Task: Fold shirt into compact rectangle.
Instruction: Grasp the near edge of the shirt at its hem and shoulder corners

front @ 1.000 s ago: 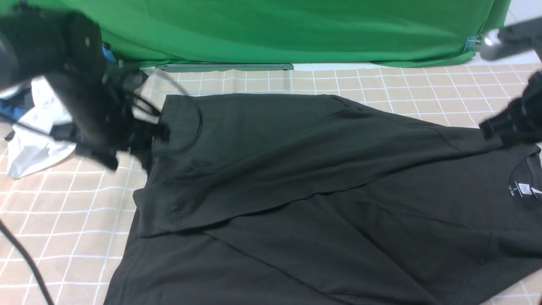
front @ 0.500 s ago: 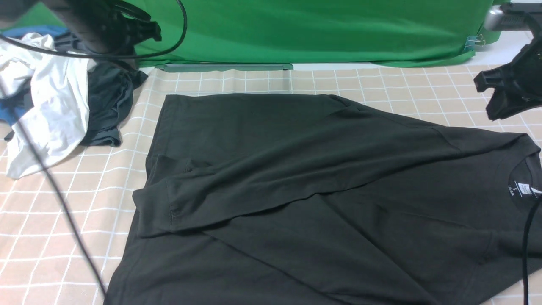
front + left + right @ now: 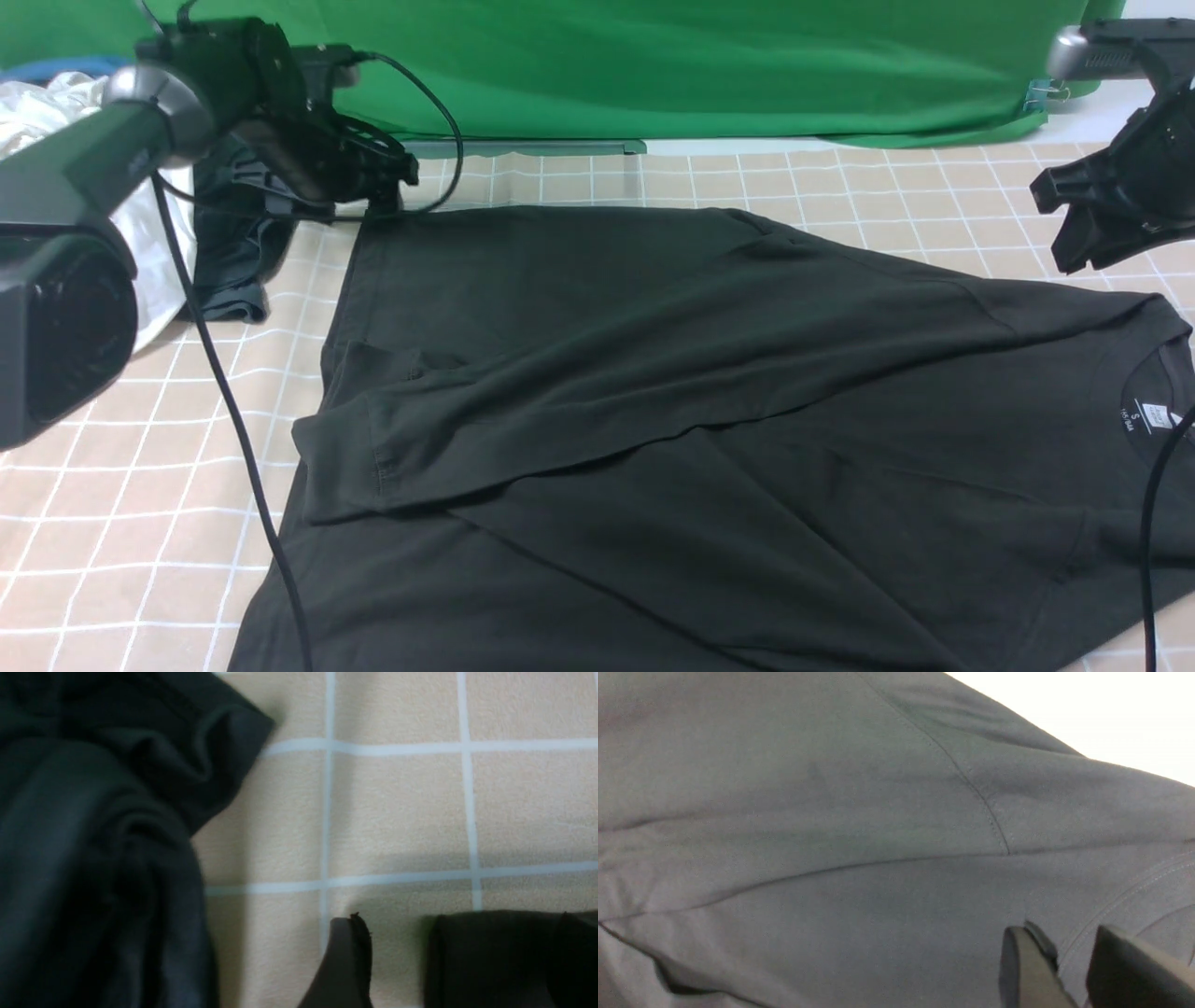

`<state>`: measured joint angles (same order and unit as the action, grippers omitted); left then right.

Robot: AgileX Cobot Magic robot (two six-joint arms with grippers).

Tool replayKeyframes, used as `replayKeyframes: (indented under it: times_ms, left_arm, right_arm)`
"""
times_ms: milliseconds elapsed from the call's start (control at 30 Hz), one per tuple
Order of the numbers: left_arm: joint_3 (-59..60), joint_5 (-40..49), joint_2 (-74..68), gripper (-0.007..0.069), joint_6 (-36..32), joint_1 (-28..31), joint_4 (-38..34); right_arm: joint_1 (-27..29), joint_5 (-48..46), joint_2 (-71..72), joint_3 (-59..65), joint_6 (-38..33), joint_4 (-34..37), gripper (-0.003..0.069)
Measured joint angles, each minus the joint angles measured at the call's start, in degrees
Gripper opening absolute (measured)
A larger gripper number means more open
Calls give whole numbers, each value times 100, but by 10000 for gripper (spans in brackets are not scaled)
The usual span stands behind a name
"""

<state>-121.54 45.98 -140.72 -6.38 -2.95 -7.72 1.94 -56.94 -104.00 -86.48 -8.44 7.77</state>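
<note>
The black shirt [image 3: 653, 392] lies flat on the checked cloth, neck label [image 3: 1155, 416] at the right and one sleeve [image 3: 523, 411] folded across the body. My left gripper [image 3: 387, 182] hovers at the shirt's far left corner. In the left wrist view the left gripper [image 3: 402, 933] is open over the shirt's corner, which lies between the fingers. My right gripper [image 3: 1074, 224] hangs above the shirt's shoulder, clear of the fabric. Seen from its wrist, the right gripper [image 3: 1064, 933] is a little open and empty, over the shirt [image 3: 831, 812] near the collar ribbing.
A crumpled dark grey garment [image 3: 233, 252] and a white garment [image 3: 159, 252] are piled at the far left; dark crumpled fabric [image 3: 93, 835] also fills one side of the left wrist view. A green backdrop [image 3: 653, 65] closes the far edge. A black cable [image 3: 243, 439] trails over the cloth.
The left gripper let go at the shirt's left edge, swung up and away, then came back down to the far left corner. The right gripper came down a little and opened.
</note>
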Motion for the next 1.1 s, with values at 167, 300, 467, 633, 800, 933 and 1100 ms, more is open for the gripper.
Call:
replayKeyframes:
  times_ms: [167,300,467,633,800,933,1100]
  left_arm:
    - [-36,-78,-65,476,-175,-6,-63]
    - [-48,-92,-84,318,-599,0,-106]
    - [-86,-97,-123,52,-1083,0,-679]
    - [-93,-33,-95,36,-880,-6,-423]
    - [-93,53,95,36,-558,0,306]
    - [-93,-27,213,36,-540,0,540]
    - [-93,-133,214,36,-527,0,565]
  right_arm:
    - [0,87,0,0,-72,0,235]
    - [0,198,0,0,-83,-19,235]
    - [98,555,0,0,-48,-32,238]
    - [555,602,0,0,185,-44,242]
    - [918,657,-19,0,334,-84,261]
    - [964,928,-184,0,370,-99,346]
    - [959,1425,-583,0,370,-80,483]
